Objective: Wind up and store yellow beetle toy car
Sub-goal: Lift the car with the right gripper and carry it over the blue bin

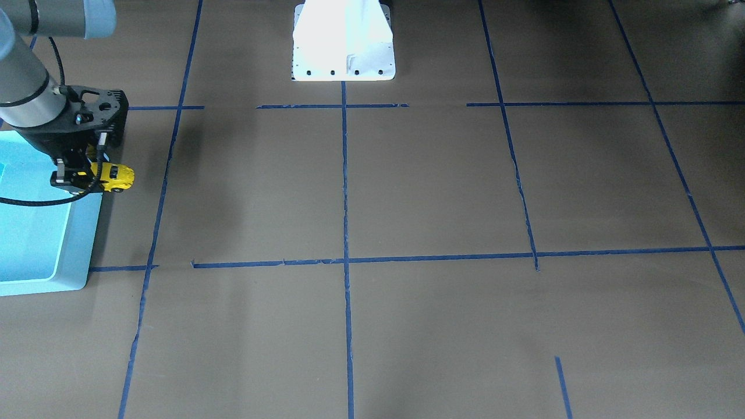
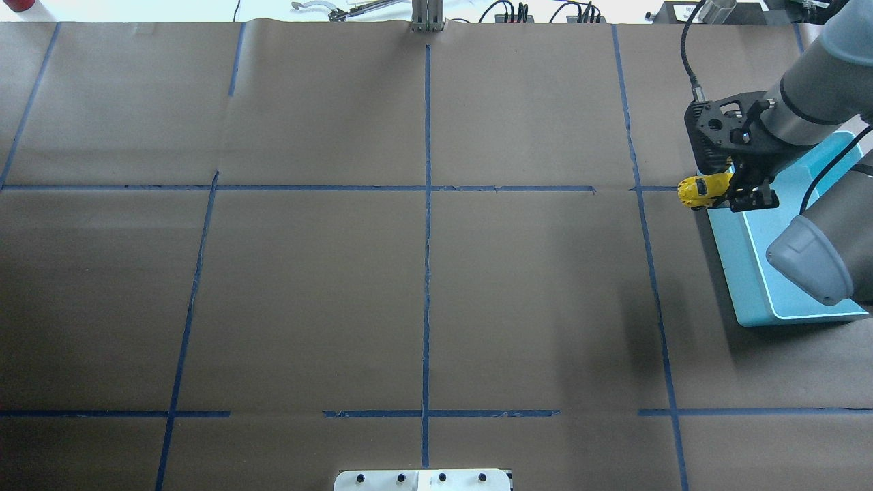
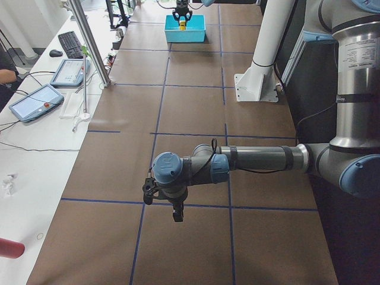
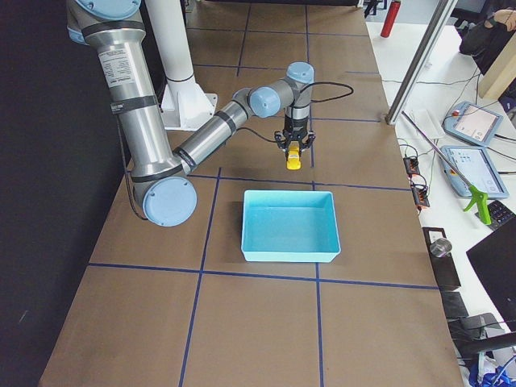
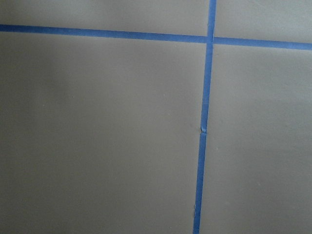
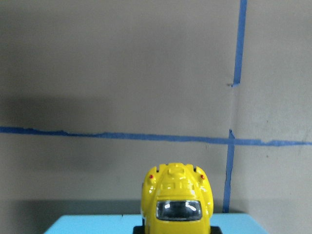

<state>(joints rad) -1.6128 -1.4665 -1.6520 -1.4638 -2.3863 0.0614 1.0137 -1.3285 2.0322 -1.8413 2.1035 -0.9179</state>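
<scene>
My right gripper (image 1: pixel 87 173) is shut on the yellow beetle toy car (image 1: pixel 116 176) and holds it in the air over the turquoise bin's (image 1: pixel 75 244) inner edge. In the overhead view the car (image 2: pixel 702 189) sticks out of the gripper (image 2: pixel 736 189) toward the table's middle, just past the bin's rim (image 2: pixel 730 266). The right wrist view shows the car's rounded end (image 6: pixel 178 197) above the bin's rim (image 6: pixel 97 224). My left gripper (image 3: pixel 177 215) hangs above bare table at the other end. I cannot tell whether it is open or shut.
Brown paper with blue tape lines (image 2: pixel 427 204) covers the table. The white robot base (image 1: pixel 343 41) stands at the robot's edge. The left wrist view shows only paper and a tape cross (image 5: pixel 208 40). Tablets and a keyboard lie on a side desk (image 3: pixel 35 101).
</scene>
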